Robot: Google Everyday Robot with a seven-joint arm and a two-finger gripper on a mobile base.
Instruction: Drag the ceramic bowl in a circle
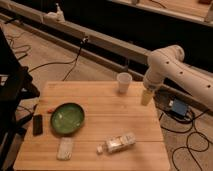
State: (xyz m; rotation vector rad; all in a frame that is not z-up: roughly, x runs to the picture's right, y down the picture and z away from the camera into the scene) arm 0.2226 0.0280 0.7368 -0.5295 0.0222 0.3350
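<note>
1. Camera view: a wooden table (100, 102) is seen from above, and the robot arm (175, 70) is seen reaching in from the right.
2. The gripper (146, 96) is held pointing down over the table's far right part, just right of a small white cup (123, 81); whether it is spread or closed cannot be told.
3. The ceramic bowl (67, 119) is placed upright on the left half of the table, well apart from the gripper and untouched by it.
4. A dark flat object (37, 124) is laid just left of the bowl.
5. A pale rectangular item (65, 148) and a bottle (117, 143) on its side are found near the front edge.
</note>
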